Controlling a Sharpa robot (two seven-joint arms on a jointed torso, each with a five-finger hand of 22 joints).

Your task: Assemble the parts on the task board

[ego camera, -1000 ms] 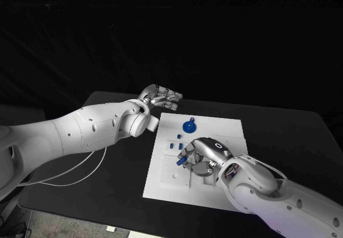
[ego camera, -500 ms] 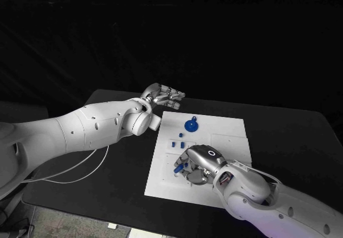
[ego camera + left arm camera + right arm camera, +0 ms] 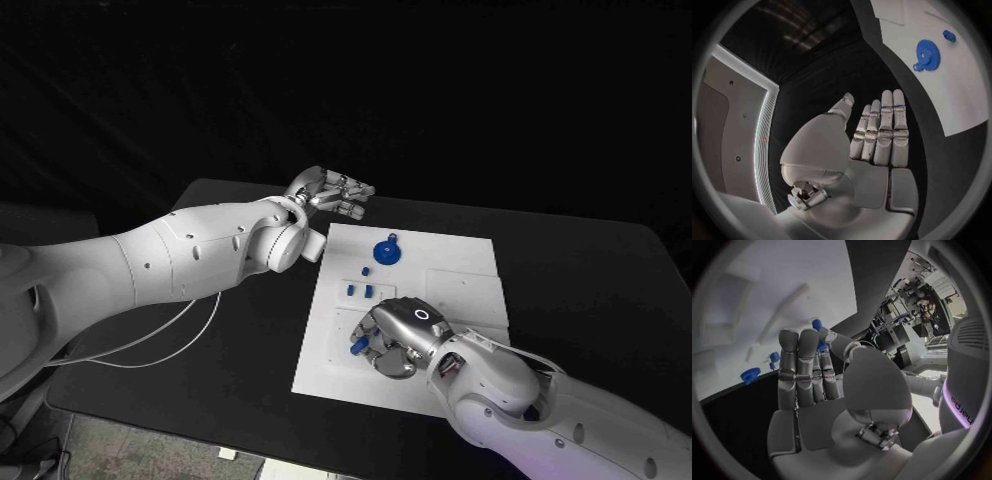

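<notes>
**On the task board: part in right hand**

On the task board (image 3: pixel 433 262), near its left edge, a small blue part (image 3: pixel 359 346) sits pinched in the right hand (image 3: pixel 400 338), which is bent low over the plate. A blue gear (image 3: pixel 384 252) lies farther up. Risk: the part could slip or seat crooked, since the fingers hide it. The left hand (image 3: pixel 330 193) hovers beyond the far corner, fingers straight, holding nothing.

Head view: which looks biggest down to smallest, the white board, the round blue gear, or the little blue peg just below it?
1. task board
2. blue gear
3. small blue peg
</notes>
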